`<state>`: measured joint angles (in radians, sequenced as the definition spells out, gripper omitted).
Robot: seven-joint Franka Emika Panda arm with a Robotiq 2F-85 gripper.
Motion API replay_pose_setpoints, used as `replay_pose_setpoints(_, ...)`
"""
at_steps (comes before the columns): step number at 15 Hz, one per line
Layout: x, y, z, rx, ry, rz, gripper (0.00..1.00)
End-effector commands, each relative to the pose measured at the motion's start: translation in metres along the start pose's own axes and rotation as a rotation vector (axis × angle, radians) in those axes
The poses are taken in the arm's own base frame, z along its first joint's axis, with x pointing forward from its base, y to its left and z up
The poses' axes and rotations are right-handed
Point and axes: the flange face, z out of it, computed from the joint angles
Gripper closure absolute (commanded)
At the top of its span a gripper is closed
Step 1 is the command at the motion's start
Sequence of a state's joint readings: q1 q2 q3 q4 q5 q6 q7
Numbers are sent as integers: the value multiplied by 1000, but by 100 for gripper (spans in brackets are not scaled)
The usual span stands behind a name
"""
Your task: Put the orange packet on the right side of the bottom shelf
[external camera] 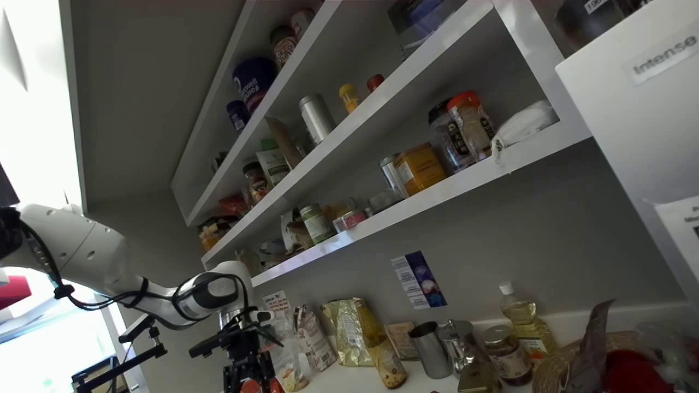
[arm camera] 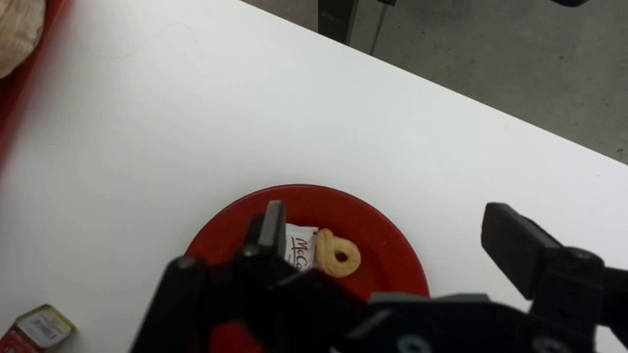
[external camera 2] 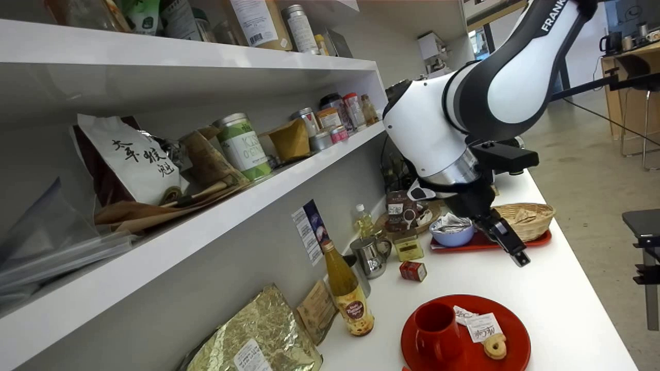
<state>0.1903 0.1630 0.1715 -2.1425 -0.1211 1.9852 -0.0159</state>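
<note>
The gripper (arm camera: 387,228) points down over the white counter (external camera 2: 567,309); its fingers (arm camera: 273,228) stand wide apart, and the wrist view shows white surface and part of a red plate (arm camera: 382,245) through the gap. The plate carries a red mug (external camera 2: 437,330), a white paper sachet printed McCafé (external camera 2: 483,326), a second sachet (external camera 2: 462,313) behind it, and a looped biscuit (external camera 2: 494,341) at the first sachet's edge. What the mug holds is too dark to tell.

Farther along the counter, in an exterior view, a red tray (external camera 2: 479,243) bears a pale blue bowl (external camera 2: 454,238) heaped with crumpled silvery wrappers (external camera 2: 452,223) and a wicker basket (external camera 2: 539,226) with something brown and crumpled inside. Near the wall stand a clear white-capped bottle with yellow liquid (external camera: 527,327), a glass jar with dark contents (external camera: 508,357), a steel jug (external camera 2: 369,257) and an amber bottle (external camera 2: 350,296).

The bottom shelf (external camera 2: 206,226) holds a clear zip bag (external camera 2: 56,252), a white pouch with Chinese characters (external camera 2: 131,159) and a green-and-white tin (external camera 2: 245,149). Toward its opposite end, in an exterior view, sit a yellow tin (external camera: 420,169), a black-lidded jar (external camera: 452,139), a red-lidded jar with tan contents (external camera: 471,125) and a white cloth bundle (external camera: 527,125).

I cannot tell where the orange packet is. An orange-red patch (external camera: 277,385) shows beside the gripper at the bottom edge of an exterior view, too cut off to name, and a red crinkled bag (external camera: 235,206) lies in shadow on the next white board (external camera: 407,75) above the bottom shelf.
</note>
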Motion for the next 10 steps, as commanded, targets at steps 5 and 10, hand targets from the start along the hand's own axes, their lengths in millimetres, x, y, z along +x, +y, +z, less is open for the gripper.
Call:
replay_pose_setpoints(5, 45, -64, -10, 8, 45, 29, 0)
replay_pose_setpoints(10, 79, -74, -16, 79, 77, 229, 0)
